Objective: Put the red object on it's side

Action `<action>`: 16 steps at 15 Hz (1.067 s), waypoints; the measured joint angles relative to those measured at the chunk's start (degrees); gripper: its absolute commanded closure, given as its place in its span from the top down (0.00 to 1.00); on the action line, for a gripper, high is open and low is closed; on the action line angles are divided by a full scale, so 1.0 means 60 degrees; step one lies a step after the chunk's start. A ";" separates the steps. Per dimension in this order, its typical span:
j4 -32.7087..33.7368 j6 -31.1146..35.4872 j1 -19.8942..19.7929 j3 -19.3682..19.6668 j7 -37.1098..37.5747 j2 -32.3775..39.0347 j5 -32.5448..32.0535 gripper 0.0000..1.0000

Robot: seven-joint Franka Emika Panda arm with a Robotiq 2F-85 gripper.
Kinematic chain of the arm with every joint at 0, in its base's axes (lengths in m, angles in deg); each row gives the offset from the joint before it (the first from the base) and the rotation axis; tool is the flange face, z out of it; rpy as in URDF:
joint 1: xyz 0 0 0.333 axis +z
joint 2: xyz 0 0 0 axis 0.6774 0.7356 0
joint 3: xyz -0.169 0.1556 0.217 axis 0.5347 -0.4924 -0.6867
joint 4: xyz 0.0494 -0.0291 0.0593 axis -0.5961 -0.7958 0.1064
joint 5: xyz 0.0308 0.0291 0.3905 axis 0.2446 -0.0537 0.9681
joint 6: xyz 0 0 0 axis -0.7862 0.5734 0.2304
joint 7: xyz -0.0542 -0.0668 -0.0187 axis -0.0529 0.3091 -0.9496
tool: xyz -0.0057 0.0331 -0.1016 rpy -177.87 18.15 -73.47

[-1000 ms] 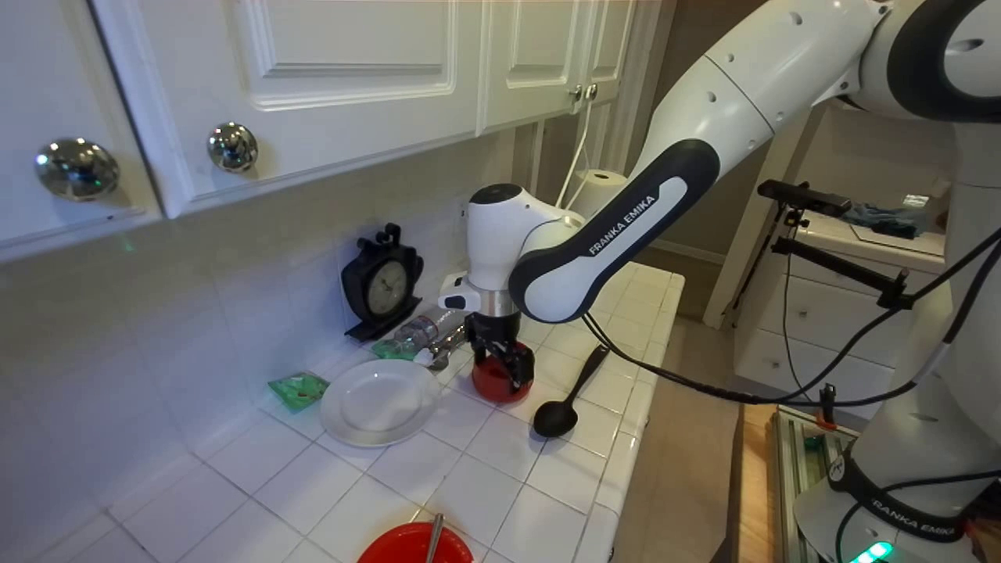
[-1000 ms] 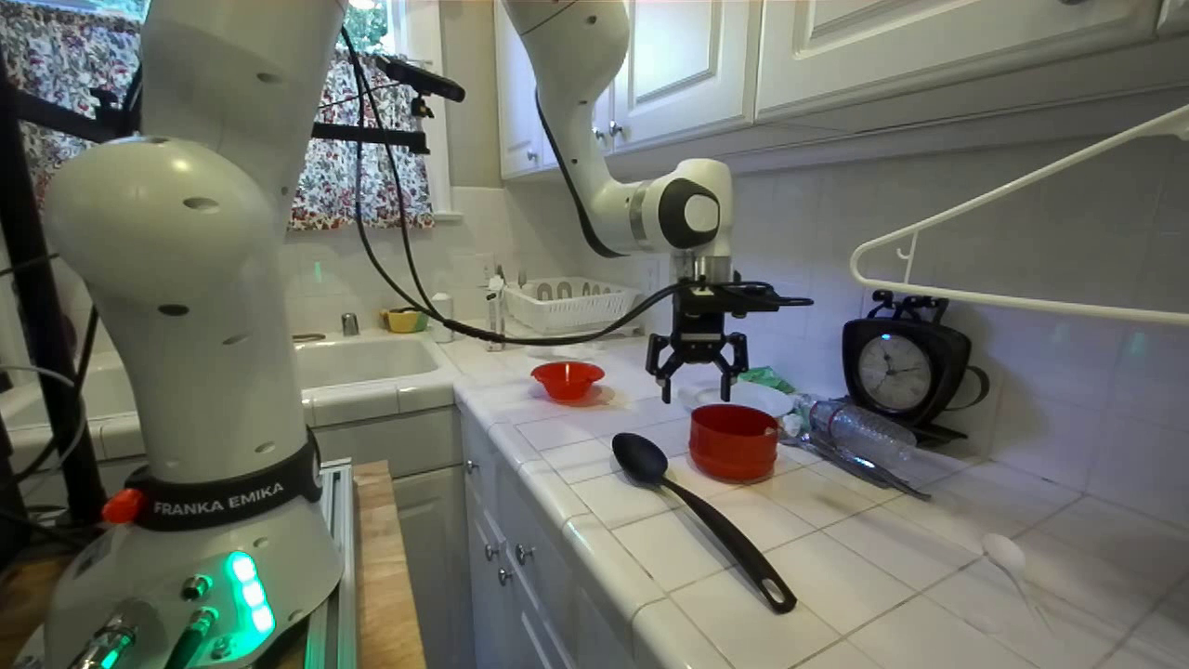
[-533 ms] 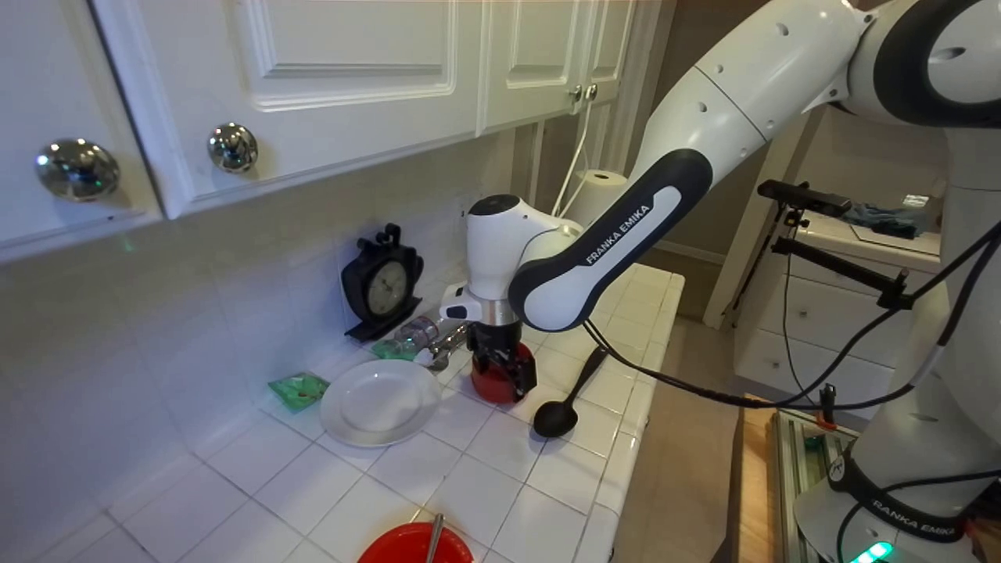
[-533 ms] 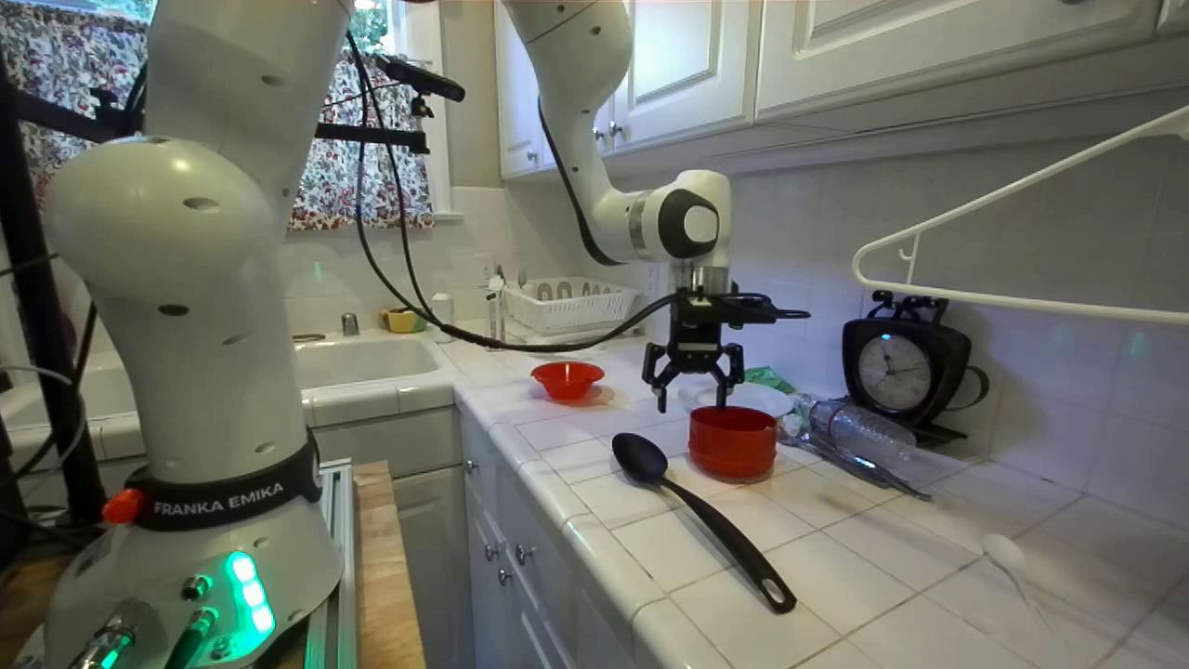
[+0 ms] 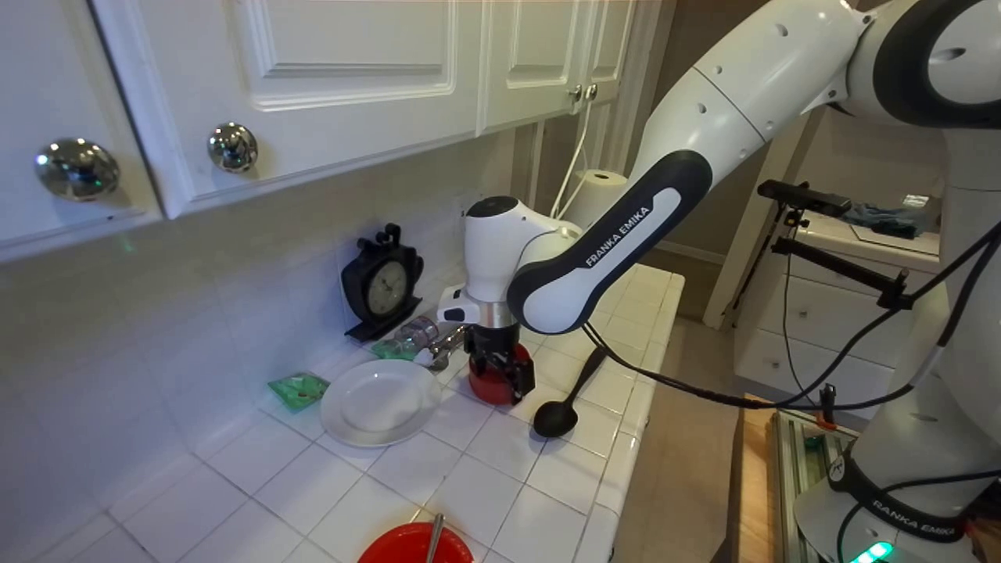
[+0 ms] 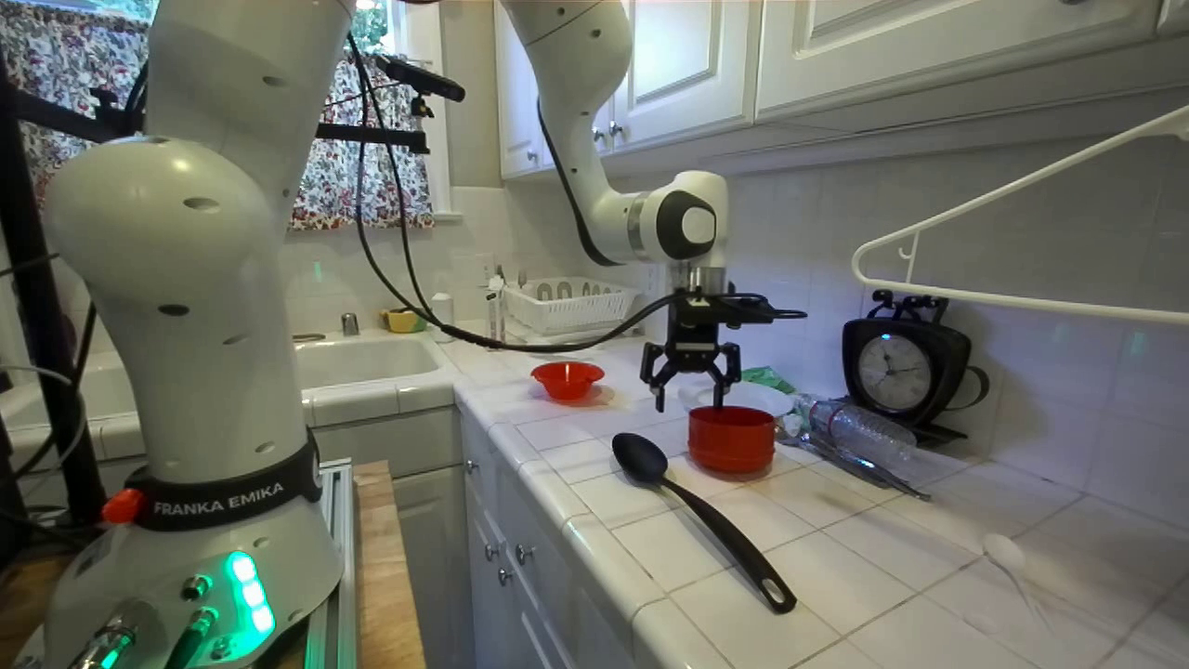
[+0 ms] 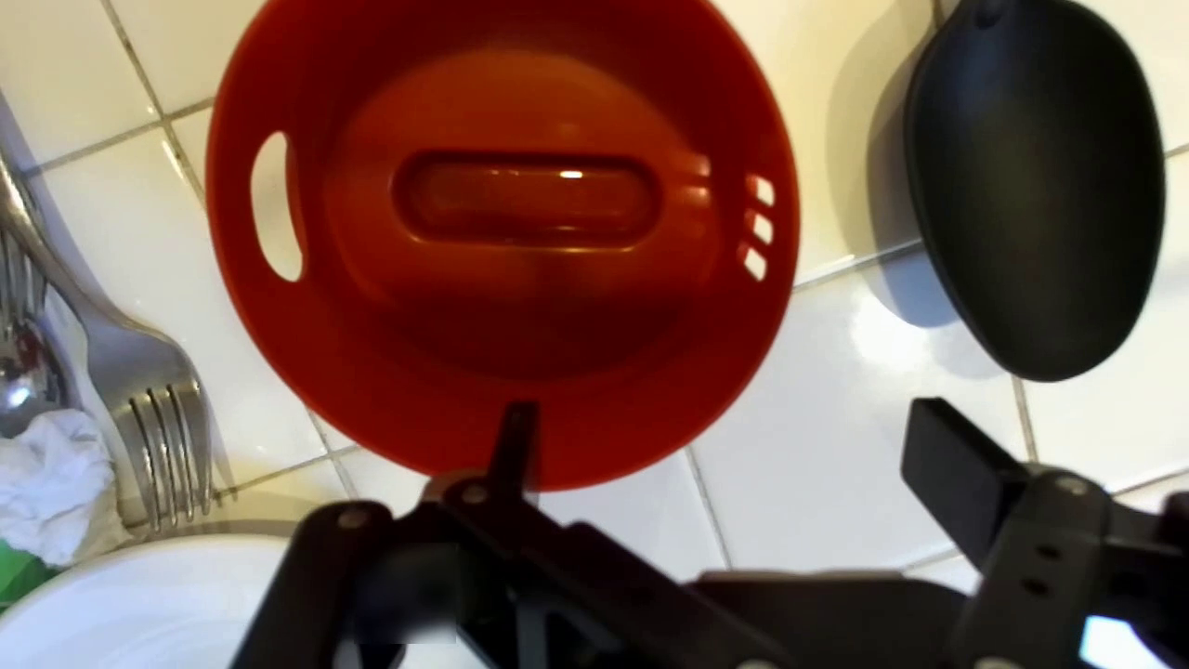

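Note:
The red object is a small round red bowl. It stands upright on the white tiled counter, open side up, and also shows in an exterior view, partly hidden by my gripper. The wrist view looks down into the bowl, with slots in its wall. My gripper is open, pointing down, its fingertips at about rim height. In the wrist view, one finger overlaps the bowl's near rim; whether it is inside or touching I cannot tell. The other finger is over bare tile, outside the bowl.
A black ladle lies close beside the bowl. A white plate, a plastic bottle and a fork lie nearby. A black clock stands by the wall. A larger red dish stands further along the counter.
My gripper has moved down toward the bowl's rim, mostly in the earlier half second, and very slightly sideways since. It stays open. The bowl is in nearly the same place, still upright.

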 measured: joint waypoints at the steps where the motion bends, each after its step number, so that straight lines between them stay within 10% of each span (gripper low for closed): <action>1: 0.0002 0.0023 0.0005 -0.0010 0.0000 0.0000 -0.0006 1.00; 16: 0.0051 0.0066 0.0238 -0.0081 -0.0108 0.0190 -0.0121 1.00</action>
